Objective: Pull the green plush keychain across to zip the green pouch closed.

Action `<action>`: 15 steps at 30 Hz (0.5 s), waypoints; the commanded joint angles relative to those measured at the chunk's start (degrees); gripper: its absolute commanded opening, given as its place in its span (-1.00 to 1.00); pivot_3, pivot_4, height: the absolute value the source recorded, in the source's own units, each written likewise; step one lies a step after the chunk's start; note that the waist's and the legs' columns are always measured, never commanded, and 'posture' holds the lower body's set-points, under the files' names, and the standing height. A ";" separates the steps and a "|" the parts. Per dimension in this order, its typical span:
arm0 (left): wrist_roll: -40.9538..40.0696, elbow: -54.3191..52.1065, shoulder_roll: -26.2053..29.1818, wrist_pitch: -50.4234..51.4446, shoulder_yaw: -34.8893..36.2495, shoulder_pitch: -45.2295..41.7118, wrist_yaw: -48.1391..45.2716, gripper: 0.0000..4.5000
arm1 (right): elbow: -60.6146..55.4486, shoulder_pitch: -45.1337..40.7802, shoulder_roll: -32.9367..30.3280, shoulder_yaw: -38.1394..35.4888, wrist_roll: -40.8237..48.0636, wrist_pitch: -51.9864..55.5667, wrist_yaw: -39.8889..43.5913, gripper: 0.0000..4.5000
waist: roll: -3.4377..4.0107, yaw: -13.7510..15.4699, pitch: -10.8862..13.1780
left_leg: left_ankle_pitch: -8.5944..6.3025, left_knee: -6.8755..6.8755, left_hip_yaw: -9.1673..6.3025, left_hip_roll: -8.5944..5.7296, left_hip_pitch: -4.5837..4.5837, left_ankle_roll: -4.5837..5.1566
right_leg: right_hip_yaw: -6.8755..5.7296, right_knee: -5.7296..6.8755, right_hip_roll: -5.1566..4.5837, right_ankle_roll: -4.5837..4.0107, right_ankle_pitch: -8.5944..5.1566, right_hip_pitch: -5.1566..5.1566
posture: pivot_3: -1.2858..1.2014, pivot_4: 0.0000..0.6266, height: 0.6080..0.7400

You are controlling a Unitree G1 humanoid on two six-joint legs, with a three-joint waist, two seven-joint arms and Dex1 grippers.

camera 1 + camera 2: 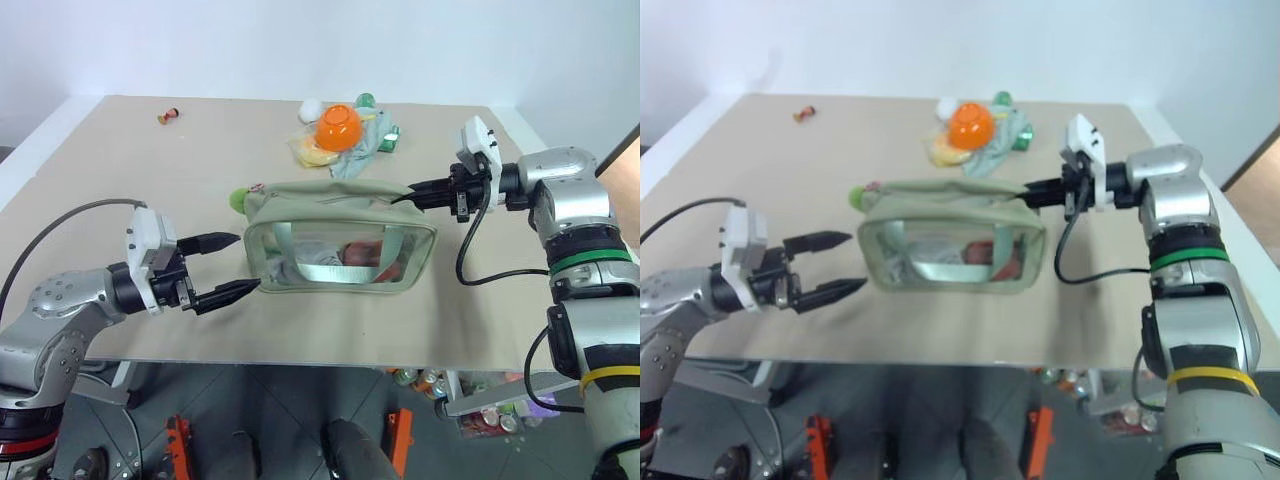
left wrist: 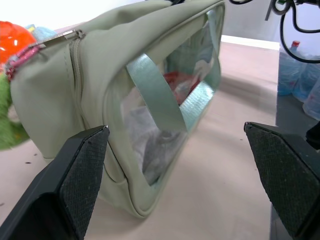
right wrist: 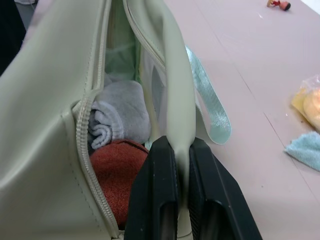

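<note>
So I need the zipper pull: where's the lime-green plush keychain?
The lime-green plush keychain hangs at the sage-green fabric pouch's left end, beyond the open left gripper.

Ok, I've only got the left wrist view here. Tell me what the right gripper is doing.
Observer: The right gripper is shut on the top edge of the green pouch at its right end.
Operator: Now report the zipper.
Observer: The zipper is open at that end; a grey cloth and something red show inside.
Operator: Give me the keychain.
Observer: The green plush keychain sits at the pouch's left end, untouched.
</note>
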 commanded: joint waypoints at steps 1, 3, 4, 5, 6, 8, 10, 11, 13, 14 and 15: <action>-0.90 -1.85 0.89 -0.33 2.68 0.29 0.74 1.00 | 1.91 -1.79 0.05 -1.80 -0.88 -2.86 2.55 -0.98 | 0.01 -0.02 0.00 | 0.00 0.01 0.00 0.01 0.00 0.00 | -0.01 0.00 0.00 0.00 0.00 0.00 | 0.03 -0.52 0.96; -1.00 -1.44 1.02 -0.37 3.20 -0.02 1.12 1.00 | 2.08 -1.40 -0.10 -2.04 -1.04 -3.00 2.97 -0.98 | 0.10 -0.07 0.06 | 0.00 0.02 0.00 0.01 0.02 0.00 | -0.01 0.02 0.01 0.01 0.00 0.00 | 0.03 -0.52 0.96; -1.09 -1.25 1.07 -0.31 3.40 -0.28 1.24 1.00 | 2.11 -1.25 -0.20 -2.17 -1.05 -2.66 3.08 -0.98 | 0.14 -0.09 0.09 | 0.01 0.02 0.00 0.01 0.02 0.00 | -0.01 0.02 0.00 0.02 0.00 0.00 | 0.03 -0.52 0.96; -1.10 -1.02 1.20 -0.30 3.54 -0.60 1.24 1.00 | 2.01 -1.20 -0.34 -2.45 -0.77 -1.45 3.13 -0.98 | 0.16 -0.09 0.10 | 0.01 0.03 0.00 0.01 0.02 -0.01 | -0.01 0.04 0.01 0.05 -0.02 0.00 | 0.03 -0.52 0.96; -1.02 -0.73 1.36 -0.34 3.62 -0.97 1.19 1.00 | 1.75 -1.11 -0.58 -2.56 -0.65 -0.69 3.31 -0.98 | 0.20 -0.08 0.12 | 0.01 0.04 0.00 0.01 0.02 -0.01 | -0.01 0.05 0.01 0.06 -0.02 0.00 | 0.03 -0.52 0.96; -0.84 -0.16 1.68 -0.55 3.58 -1.54 0.98 1.00 | 1.02 -1.02 -0.99 -2.72 -0.46 1.12 3.64 -0.98 | 0.23 -0.08 0.14 | 0.01 0.05 0.00 0.00 0.02 -0.01 | -0.01 0.06 0.01 0.07 -0.03 0.00 | 0.03 -0.52 0.96; -0.71 0.24 1.88 -0.70 3.40 -1.95 0.79 1.00 | 0.13 -1.12 -1.27 -3.03 -0.14 2.93 3.53 -0.83 | 0.24 -0.07 0.15 | 0.01 0.05 0.00 0.00 0.02 -0.01 | -0.01 0.07 0.01 0.07 -0.03 0.00 | 0.03 -0.52 0.96; -0.52 0.37 1.96 -0.83 3.16 -2.12 0.63 1.00 | -0.60 -1.08 -1.41 -3.56 0.31 3.63 3.05 -0.64 | 0.26 -0.07 0.16 | 0.01 0.05 0.00 0.00 0.02 -0.01 | -0.01 0.07 0.01 0.07 -0.02 0.00 | 0.03 -0.52 0.96; -0.19 0.53 2.09 -1.03 2.71 -2.32 0.33 1.00 | -2.36 -0.78 -1.93 -4.40 1.01 5.22 2.52 -0.38 | 0.30 -0.06 0.19 | 0.01 0.04 0.00 -0.01 0.01 -0.01 | -0.01 0.07 0.00 0.06 -0.02 0.00 | 0.03 -0.52 0.96; -0.12 0.57 2.07 -1.05 2.57 -2.40 0.26 1.00 | -3.30 -0.49 -2.10 -5.00 1.35 5.54 2.05 -0.24 | 0.31 -0.06 0.19 | 0.01 0.04 0.00 -0.01 0.01 -0.01 | -0.01 0.07 0.00 0.05 -0.02 0.00 | 0.03 -0.52 0.96; -0.13 0.58 2.01 -1.05 2.46 -2.50 0.18 1.00 | -4.69 -0.14 -2.54 -5.57 1.93 7.39 2.14 -0.24 | 0.32 -0.06 0.20 | 0.01 0.03 0.00 -0.01 0.01 -0.01 | -0.01 0.07 0.01 0.06 -0.03 -0.01 | 0.03 -0.52 0.96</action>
